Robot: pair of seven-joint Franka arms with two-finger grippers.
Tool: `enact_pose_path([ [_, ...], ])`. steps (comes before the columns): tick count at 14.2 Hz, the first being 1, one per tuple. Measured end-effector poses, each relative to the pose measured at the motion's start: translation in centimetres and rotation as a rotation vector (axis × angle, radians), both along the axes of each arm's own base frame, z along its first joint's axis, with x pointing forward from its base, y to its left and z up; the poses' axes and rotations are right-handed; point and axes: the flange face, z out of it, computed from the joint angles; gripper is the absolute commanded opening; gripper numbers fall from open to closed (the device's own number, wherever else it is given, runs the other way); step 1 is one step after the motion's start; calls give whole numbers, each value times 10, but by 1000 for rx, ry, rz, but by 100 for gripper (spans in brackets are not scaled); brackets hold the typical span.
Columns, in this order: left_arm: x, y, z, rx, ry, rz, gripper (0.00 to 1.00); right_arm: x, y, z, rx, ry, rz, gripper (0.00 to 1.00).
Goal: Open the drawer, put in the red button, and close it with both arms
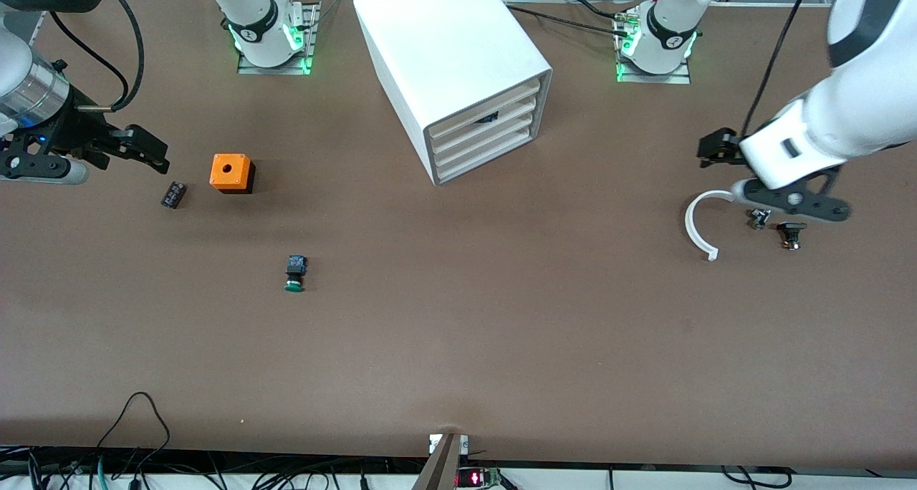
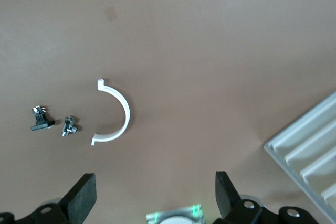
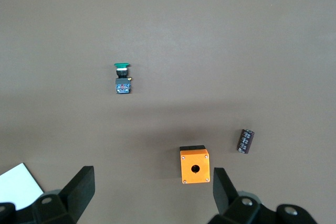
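Jaws stand apart on the right gripper [image 3: 151, 182], over the tabletop's edge at the right arm's end. The drawer [image 1: 516, 109] sits flush in the cabinet [image 1: 444, 39] at the bases' edge, its front pointing toward the front camera's corner at the left arm's end. I see a dark-blue bit [image 1: 486, 119] there, but cannot tell if it is the red button. The left gripper [image 2: 156, 182], jaws apart, hangs over the white arc [image 1: 698, 225].

The surface [image 1: 458, 347] is plain brown. The cabinet [image 1: 444, 53] and curved clip [image 1: 698, 225] are white. The box [image 1: 231, 173] is orange, one button [image 1: 294, 274] green-capped.
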Motion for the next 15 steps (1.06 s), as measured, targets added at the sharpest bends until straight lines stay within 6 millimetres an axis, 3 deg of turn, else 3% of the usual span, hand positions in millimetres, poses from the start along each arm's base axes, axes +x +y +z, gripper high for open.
enact_pose_path([
  [2, -6, 36, 6, -13, -91, 52, 100, 0, 0, 0, 0, 0, 0, 100],
  [4, -18, 54, 8, -11, -160, 63, 100, 0, 0, 0, 0, 0, 1, 100],
  [8, -45, 44, 4, -9, -193, 45, 100, 0, 0, 0, 0, 0, 1, 100],
  [15, -46, 40, 1, -9, -183, 37, 100, 0, 1, 0, 0, 1, 3, 100],
])
